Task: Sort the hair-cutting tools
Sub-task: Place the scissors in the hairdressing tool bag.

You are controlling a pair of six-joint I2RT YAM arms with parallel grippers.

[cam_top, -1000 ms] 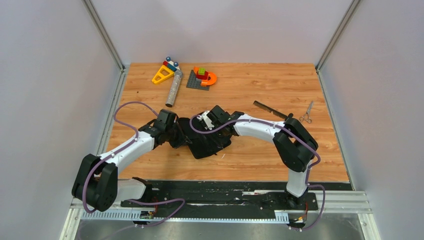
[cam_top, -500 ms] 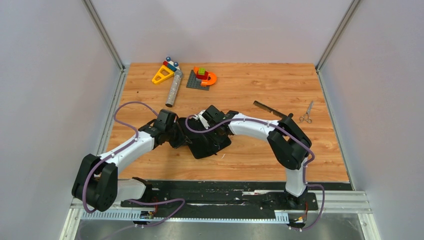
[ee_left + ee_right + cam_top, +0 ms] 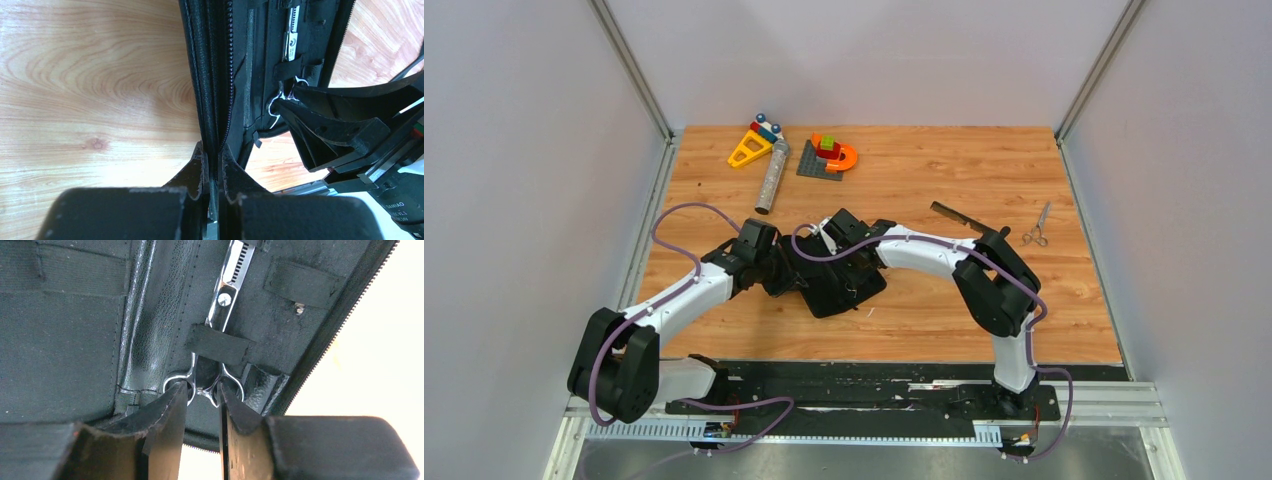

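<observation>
A black zip case (image 3: 844,290) lies open mid-table. My left gripper (image 3: 213,152) is shut on its zipped edge (image 3: 220,90), at the case's left side (image 3: 789,272). Thinning scissors (image 3: 225,300) sit under an elastic strap inside the case. My right gripper (image 3: 202,390) is part open at their ringed handles (image 3: 235,385); it is at the case's right side. The same scissors (image 3: 291,35) show in the left wrist view. Small silver scissors (image 3: 1036,228) and a long black comb (image 3: 954,216) lie on the table to the right.
A grey cylinder (image 3: 772,180), a yellow toy triangle (image 3: 749,150) and a grey baseplate with coloured blocks (image 3: 824,160) sit at the far left. Walls close off the table's left, right and back sides.
My right gripper's jaws have narrowed at the scissor handles, and the right arm has shifted slightly left. The left arm and the case have not moved.
</observation>
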